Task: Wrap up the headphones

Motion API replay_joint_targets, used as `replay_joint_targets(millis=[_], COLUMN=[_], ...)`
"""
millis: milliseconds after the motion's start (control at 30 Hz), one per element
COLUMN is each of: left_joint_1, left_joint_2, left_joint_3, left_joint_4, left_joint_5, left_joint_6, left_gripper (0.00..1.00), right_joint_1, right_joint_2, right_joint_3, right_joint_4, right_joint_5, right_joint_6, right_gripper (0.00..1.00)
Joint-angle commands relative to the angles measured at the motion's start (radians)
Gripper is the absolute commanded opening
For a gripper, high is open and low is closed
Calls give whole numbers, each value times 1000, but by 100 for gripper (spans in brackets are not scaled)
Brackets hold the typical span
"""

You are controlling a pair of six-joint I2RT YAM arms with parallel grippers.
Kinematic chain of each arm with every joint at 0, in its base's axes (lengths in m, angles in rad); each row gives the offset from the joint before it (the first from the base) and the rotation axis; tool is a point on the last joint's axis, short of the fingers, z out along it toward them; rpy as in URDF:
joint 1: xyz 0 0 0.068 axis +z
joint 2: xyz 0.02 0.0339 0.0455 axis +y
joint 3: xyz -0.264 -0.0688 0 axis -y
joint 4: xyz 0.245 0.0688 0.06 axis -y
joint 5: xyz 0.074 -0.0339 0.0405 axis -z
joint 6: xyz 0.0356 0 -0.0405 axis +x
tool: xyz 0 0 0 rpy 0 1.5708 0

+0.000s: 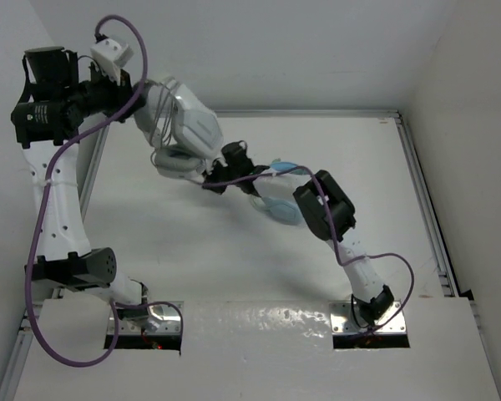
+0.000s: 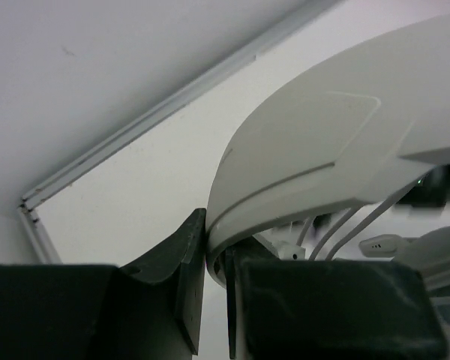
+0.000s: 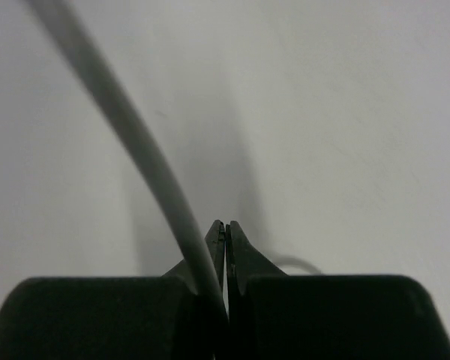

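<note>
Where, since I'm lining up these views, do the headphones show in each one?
Top: headphones upper left of centre.
Left wrist: headband fills the upper right, pinched by the left gripper.
Right wrist: only the cable, from top left down into the shut right gripper.
Shared landmark: the white table.

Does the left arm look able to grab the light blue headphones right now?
Probably not: the left pincer is shut on the white headphones, and the light blue headphones lie partly under the right arm.
</note>
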Motion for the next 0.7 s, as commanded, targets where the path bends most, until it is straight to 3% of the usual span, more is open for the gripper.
replay_joint_targets(millis=[0,33,133,267,333,500,667], left_joint_1=[-4,-4,-6,-71,-108,-229,-234], left_joint_2=[-63,-71,-83,-88,-88,-51,63], left_joint_3=[-69,-139,-324,-527,-630,-799,-717], left_joint_4=[-152,-225,-287,-263,-155,168,311], left_joint_5=[60,10,-61,-212,-303,-717,-860], left_joint_6=[373,544,776,884,830,650,368], left_gripper=[0,0,0,0,0,0,0], right_joint_1=[-177,-193,-221,-222,-222,-219,-202], right_joint_2=[-176,-209,-318,-405,-438,-488,-496], right_joint_3=[-101,-170,-226,-218,-211,-104,-13], right_joint_4=[273,378,436,407,384,236,25], right_joint_5=[-59,-59,-63,-88,-74,-103,-126], right_joint_6=[399,444,512,535,544,567,569], right_gripper=[0,0,0,0,0,0,0])
